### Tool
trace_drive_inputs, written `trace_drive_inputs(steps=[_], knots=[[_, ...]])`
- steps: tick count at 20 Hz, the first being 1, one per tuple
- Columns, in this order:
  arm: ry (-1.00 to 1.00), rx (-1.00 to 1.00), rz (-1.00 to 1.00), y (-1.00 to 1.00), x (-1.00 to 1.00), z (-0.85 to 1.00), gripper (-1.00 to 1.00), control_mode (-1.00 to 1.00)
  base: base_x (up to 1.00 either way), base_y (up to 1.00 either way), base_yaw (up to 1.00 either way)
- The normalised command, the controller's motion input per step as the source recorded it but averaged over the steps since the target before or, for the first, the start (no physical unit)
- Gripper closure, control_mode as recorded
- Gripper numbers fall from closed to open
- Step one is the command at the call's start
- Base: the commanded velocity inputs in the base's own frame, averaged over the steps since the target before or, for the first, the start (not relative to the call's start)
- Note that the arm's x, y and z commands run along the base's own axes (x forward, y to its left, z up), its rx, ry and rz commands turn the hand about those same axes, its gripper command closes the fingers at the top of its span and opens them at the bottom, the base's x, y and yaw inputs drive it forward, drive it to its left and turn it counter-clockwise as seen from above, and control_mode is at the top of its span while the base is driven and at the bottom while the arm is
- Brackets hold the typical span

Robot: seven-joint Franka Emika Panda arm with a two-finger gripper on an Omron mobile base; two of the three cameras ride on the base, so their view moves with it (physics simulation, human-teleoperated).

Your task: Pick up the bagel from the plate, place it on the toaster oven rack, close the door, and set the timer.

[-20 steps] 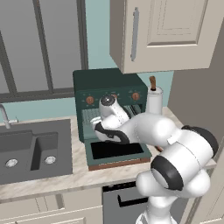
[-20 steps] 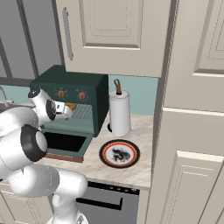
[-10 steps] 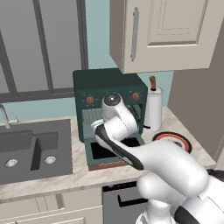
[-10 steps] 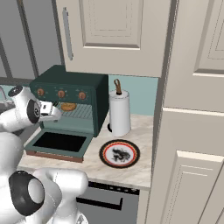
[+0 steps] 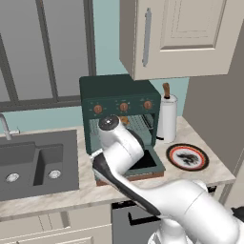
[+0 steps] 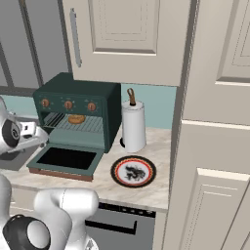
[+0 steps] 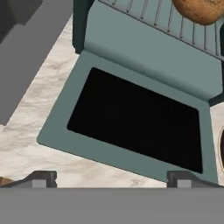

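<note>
Gripper (image 7: 112,177): jaws spread to full width, nothing between them, poised above the front edge of the lowered door (image 7: 131,118). The door lies flat on the worktop (image 7: 39,105), glass side up; its handle is hard to make out from the hand view.

The bagel (image 6: 76,118) rests on the rack (image 6: 88,124) inside the toaster oven (image 6: 78,114), apparently towards the rack's front. The plate (image 6: 133,171) stands bare on the worktop, to the right of the door.

Judgement: placement is done; closing the door comes next. Risks: the open gripper could slip off the door's edge in lifting, or the door could nudge the bagel, should it overhang.
</note>
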Motion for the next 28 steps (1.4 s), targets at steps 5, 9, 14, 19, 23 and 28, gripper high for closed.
trace_drive_inputs(steps=[5, 9, 14, 19, 23, 28], knots=[[0.1, -0.25, 0.08, 0.69, -0.25, 0.0, -1.0, -1.0, 0.0, 0.0, 0.0], [0.14, -0.25, 0.03, 0.62, -0.02, 0.0, -1.0, -1.0, 0.0, 0.0, 0.0], [0.11, -0.24, 0.01, 0.32, 0.0, -0.15, -1.0, -1.0, 0.0, 0.0, 0.0], [0.01, -0.22, 0.0, 0.1, 0.0, -0.33, -1.0, -1.0, 0.0, 0.0, 0.0], [0.0, -0.19, 0.0, 0.0, 0.0, -0.39, -1.0, -1.0, 0.0, 0.0, 0.0], [0.0, -0.15, 0.0, 0.0, 0.06, -0.28, -1.0, -1.0, 0.0, 0.0, 0.0]])
